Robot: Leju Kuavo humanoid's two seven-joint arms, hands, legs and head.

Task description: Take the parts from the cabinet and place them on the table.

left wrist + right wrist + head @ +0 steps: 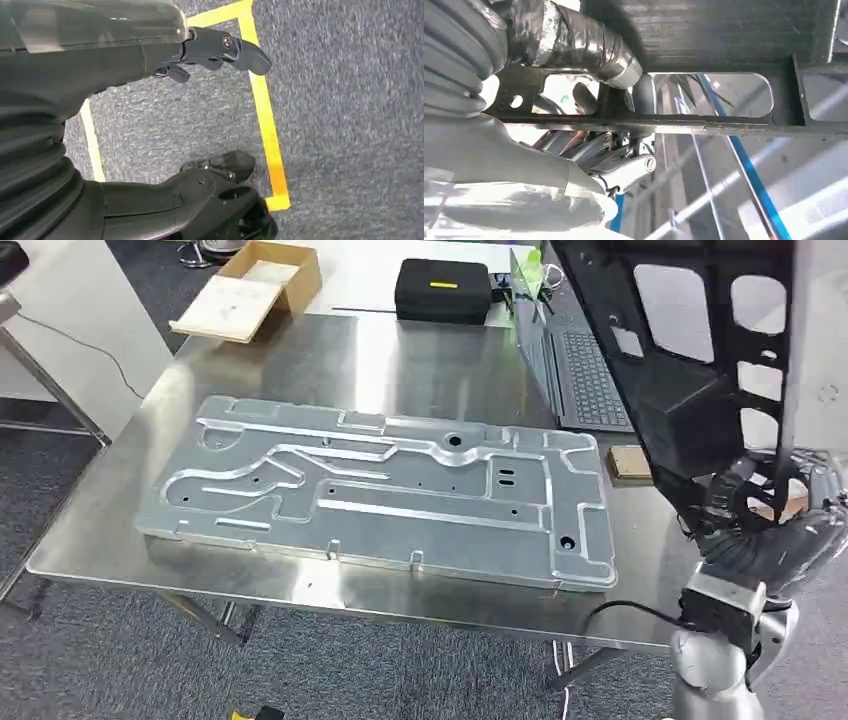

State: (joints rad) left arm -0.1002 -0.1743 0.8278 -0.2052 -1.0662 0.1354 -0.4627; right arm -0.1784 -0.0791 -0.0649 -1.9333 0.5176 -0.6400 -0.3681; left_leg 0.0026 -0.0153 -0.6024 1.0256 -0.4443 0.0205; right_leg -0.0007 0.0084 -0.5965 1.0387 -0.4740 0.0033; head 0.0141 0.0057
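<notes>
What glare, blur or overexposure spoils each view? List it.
Head view: ceiling light glares off the shiny steel table, washing out its far end. Left wrist view: the grey carpet is streaked with blur. Right wrist view: the right robot hand on the black perforated panel is backlit, foreground blown white.

Right arm (712, 665), beside the steel table (120, 540): rounded silver casing, topped by a square silver-and-black wrist block with a thin black cable looping out toward the table edge. Above the block, a grey ribbed cover. Right hand (589, 95): thick thumb wrapped in silvery-grey tape; pale glossy back shell; exposed bright metal linkages with a round screw head at one pivot. Left hand (215, 50): glossy dark grey shell, dark grey fingers with rounded tips, a round silver pivot screw at one finger base; grey ribbed cover behind it; thick, smooth grey thumb.
</notes>
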